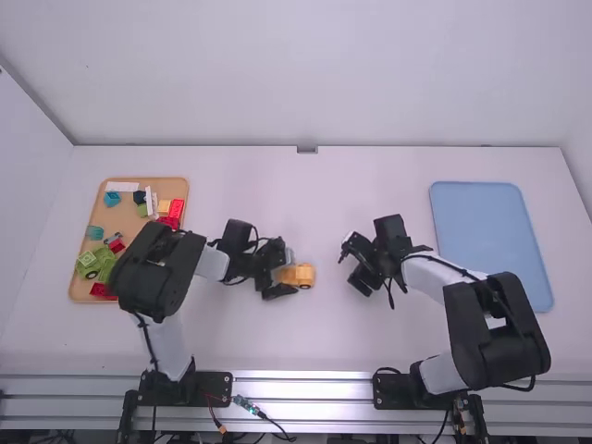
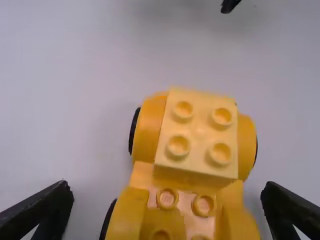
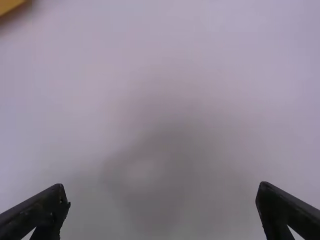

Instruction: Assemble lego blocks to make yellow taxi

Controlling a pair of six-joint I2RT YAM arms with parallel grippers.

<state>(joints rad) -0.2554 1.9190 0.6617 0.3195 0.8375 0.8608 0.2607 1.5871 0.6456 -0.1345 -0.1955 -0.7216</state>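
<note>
Mostly yellow, the studded car (image 2: pixel 194 167), with black-edged sides.

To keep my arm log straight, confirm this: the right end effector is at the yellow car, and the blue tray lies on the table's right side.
Wrong arm: the high view shows the left end effector at the yellow car. The blue tray does lie on the right side.

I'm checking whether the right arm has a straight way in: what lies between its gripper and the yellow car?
In the high view, bare white tabletop lies between the right gripper and the yellow car.
</note>
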